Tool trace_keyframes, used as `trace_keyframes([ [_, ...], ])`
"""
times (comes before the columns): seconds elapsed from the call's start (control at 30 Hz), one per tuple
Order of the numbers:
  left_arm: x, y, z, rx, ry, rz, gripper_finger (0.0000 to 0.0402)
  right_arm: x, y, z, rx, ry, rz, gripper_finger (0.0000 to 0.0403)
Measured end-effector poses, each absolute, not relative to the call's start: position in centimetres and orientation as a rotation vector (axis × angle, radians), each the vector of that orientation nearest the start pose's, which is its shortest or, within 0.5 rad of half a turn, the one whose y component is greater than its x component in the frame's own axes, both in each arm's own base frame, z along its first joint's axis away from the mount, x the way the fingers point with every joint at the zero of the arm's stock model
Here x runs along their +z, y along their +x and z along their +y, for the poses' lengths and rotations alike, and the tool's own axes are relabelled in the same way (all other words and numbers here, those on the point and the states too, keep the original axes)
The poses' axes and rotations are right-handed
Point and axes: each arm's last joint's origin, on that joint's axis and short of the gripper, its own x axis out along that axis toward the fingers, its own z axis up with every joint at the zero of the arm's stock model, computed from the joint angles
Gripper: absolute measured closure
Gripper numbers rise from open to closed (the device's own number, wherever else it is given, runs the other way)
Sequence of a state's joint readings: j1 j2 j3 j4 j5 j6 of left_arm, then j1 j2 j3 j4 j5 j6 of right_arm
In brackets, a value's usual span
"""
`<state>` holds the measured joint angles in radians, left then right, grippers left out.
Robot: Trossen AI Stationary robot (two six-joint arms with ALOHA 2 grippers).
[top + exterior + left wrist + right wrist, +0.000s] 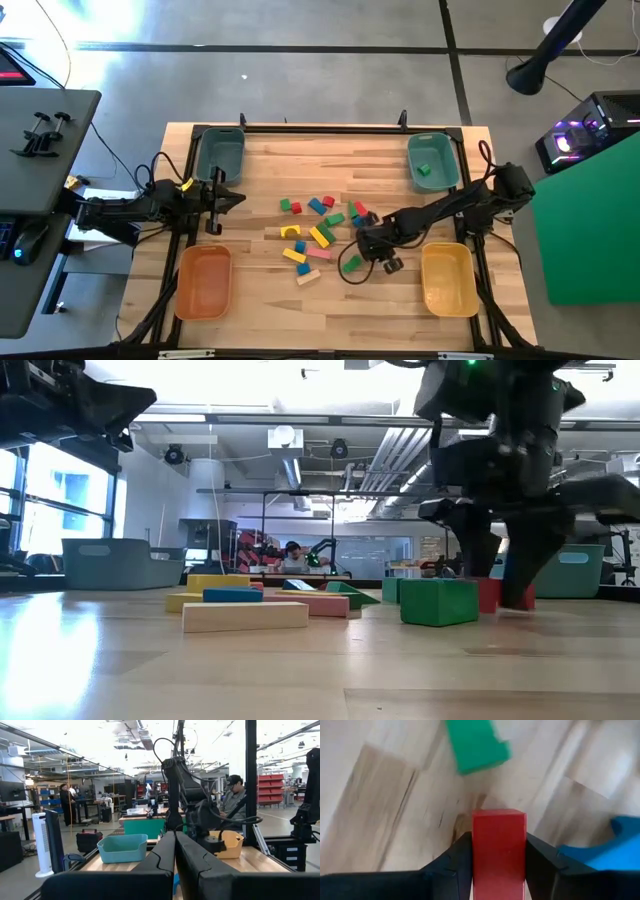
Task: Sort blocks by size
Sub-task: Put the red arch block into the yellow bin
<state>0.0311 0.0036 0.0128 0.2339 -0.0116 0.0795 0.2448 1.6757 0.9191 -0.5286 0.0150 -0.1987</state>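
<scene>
Small wooden blocks in red, green, blue, yellow, pink and natural wood lie scattered on the table's middle (310, 235). My right gripper (360, 224) reaches down at the right end of the scatter and is shut on a red block (498, 850). A green block (476, 742) and a blue one (615, 850) lie close by. In the low view the red block (489, 593) shows between the dark fingers, behind a green cube (438, 602). My left gripper (222, 197) waits shut above the table's left edge, touching nothing. My right gripper pinches the red block by two opposite sides (477, 847) between its two fingers (454, 862). The fingers come from above, pointing steeply down. The block stands at table level with its top face toward the wrist; whether it is lifted, I cannot tell.
Teal bins stand at the far left (220, 155) and far right (440, 150), the right one with a green block (424, 170) in it. An orange bin (203, 282) sits near left, a yellow bin (447, 278) near right. People show beyond the table.
</scene>
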Motion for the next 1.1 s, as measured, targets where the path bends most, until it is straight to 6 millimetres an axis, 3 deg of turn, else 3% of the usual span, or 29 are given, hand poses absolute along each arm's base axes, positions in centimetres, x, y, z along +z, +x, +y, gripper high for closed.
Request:
trace_keyframes([
  [0.17, 19.0, 9.4, 0.3, 0.054, 0.086, -0.244, 0.0401, 18.7, 30.5, 8.6, 0.242, -0.072, 1.23, 0.0274],
  [0.27, 19.0, 9.4, 0.3, 0.055, 0.101, -0.245, 0.0401, 21.3, 30.5, 10.5, 0.207, -0.029, 1.271, 0.0274],
  [0.37, 19.0, 9.4, 0.3, 0.055, 0.1, -0.245, 0.0401, 23.3, 29.2, 12.7, 0.125, 0.004, 1.358, 0.0274],
  [0.5, 19.0, 9.4, 0.3, 0.057, 0.116, -0.243, 0.0401, 24.7, 26.2, 15.5, -0.077, 0.074, 1.467, 0.0274],
  [0.8, 19.2, 9.4, 0.3, 0.068, 0.16, -0.256, 0.0401, 25.3, 19.0, 19.6, -0.57, 0.525, 1.492, 0.0274],
  [1.0, 19.2, 9.4, 0.3, 0.065, 0.14, -0.26, 0.0401, 23.3, 16.1, 19.8, -0.896, 0.758, 1.558, 0.0274],
  [1.1, 19.2, 9.4, 0.3, 0.065, 0.137, -0.26, 0.0401, 22.2, 15.3, 19.4, -1.007, 0.865, 1.492, 0.0274],
])
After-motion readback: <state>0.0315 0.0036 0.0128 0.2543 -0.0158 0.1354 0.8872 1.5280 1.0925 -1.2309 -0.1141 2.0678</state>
